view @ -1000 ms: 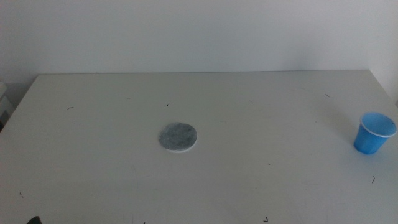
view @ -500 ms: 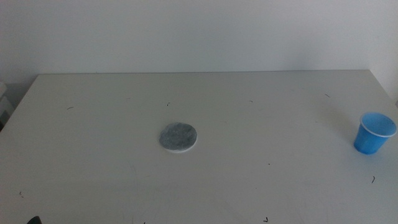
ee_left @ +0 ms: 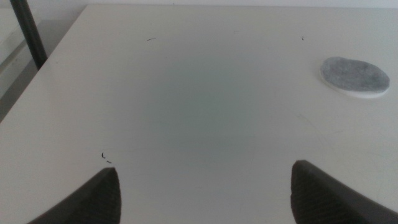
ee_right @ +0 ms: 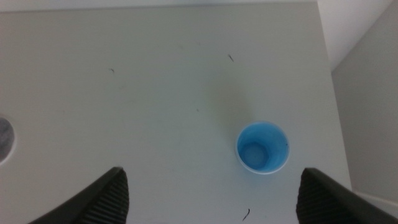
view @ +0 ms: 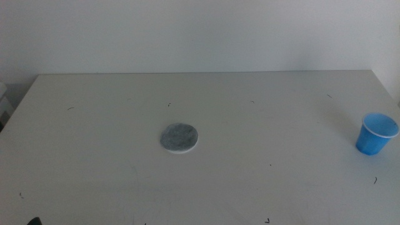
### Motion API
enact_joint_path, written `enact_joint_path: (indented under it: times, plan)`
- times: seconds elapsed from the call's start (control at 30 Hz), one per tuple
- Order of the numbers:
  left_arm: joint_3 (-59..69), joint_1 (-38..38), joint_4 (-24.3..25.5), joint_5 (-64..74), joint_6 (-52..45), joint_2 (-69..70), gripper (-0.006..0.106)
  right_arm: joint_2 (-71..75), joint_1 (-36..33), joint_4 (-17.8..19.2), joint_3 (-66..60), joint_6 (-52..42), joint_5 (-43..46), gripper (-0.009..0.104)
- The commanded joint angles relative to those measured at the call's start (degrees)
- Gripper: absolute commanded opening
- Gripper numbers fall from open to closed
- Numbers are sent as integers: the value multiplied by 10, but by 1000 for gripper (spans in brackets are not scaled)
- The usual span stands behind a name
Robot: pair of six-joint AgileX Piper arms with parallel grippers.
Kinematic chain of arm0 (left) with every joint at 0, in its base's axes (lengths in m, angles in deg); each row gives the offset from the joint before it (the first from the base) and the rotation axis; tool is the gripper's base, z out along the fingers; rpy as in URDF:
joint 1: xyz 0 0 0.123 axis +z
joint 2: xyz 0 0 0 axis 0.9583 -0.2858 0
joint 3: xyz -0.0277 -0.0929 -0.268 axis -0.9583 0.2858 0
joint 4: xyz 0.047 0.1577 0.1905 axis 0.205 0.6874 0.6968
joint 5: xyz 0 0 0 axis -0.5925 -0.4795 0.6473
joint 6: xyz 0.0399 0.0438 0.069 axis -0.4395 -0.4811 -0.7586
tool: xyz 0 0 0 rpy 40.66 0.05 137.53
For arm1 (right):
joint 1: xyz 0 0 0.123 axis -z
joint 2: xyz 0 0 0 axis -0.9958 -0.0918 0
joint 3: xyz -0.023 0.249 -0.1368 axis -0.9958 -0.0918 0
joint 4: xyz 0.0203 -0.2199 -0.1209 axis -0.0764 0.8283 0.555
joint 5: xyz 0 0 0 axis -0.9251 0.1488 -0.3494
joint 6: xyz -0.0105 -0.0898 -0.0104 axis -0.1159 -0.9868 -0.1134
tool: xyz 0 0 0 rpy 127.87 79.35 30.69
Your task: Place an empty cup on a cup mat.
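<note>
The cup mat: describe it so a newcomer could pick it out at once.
On the white table, look near the middle, far to the left of the blue cup by the right edge. The cup mat lies flat there: a small round disc, mottled grey with a thin white edge.

Cup (view: 376,134) bright blue inside and out with thin pale rim; cup mat (view: 179,137) mottled grey with white edge; table (view: 94,144) off-white, flecked with small dark marks.
</note>
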Motion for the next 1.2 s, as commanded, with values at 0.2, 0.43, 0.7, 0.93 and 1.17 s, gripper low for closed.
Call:
enact_joint_path:
  times: [0.2, 0.43, 0.7, 0.93, 1.17]
  plan:
    - [-3, 1, 0, -39, 6, 7, 105, -114, 57, -10, 135, -1, -17, 85]
    - [-3, 1, 0, -39, 6, 7, 105, -178, 102, -10, 143, -1, -14, 85]
    - [-3, 1, 0, -39, 6, 7, 105, -251, 129, -9, 143, -1, -27, 85]
    - [-3, 1, 0, -39, 6, 7, 105, -322, 130, 0, 142, -1, -59, 85]
    - [-3, 1, 0, -39, 6, 7, 105, -360, 130, 9, 112, 1, -63, 82]
